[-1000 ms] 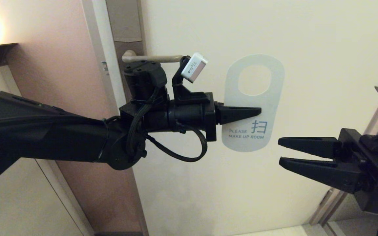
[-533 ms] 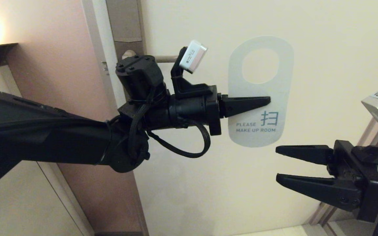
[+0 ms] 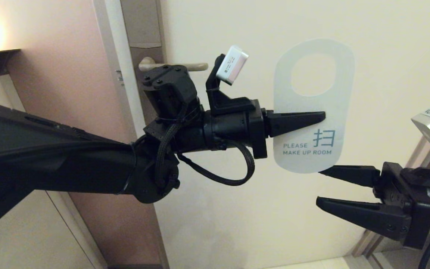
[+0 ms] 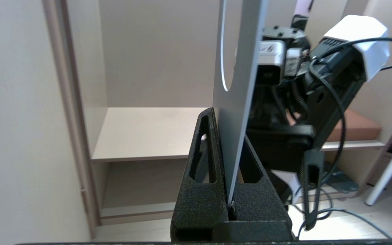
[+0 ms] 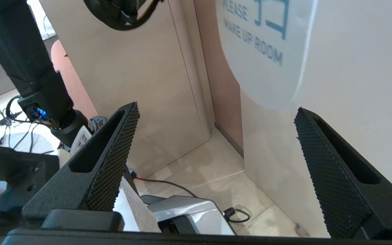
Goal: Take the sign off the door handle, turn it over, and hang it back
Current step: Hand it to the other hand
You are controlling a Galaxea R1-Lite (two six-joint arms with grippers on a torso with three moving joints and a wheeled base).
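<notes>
Cream door panel fills most of my head view, with a pinkish wall and a pale door frame off to the left. I see the door handle [image 3: 174, 66] sticking out level from its tall backplate [image 3: 143, 41], bare, nothing hanging on it. My left gripper [image 3: 321, 116] reaches across in front of the door and has its fingers pressed together on the sign [image 3: 314, 104], pinching it at mid-height just below the oval hole. I hold the sign upright in the air, well to the right of the handle, white side facing me, reading "PLEASE MAKE UP ROOM". In the left wrist view the card [image 4: 237, 112] runs edge-on between the two black fingers. My right gripper [image 3: 321, 186] sits low at the right, fingers spread wide, the upper tip just beside the sign's rounded bottom edge; I cannot tell whether it touches.
</notes>
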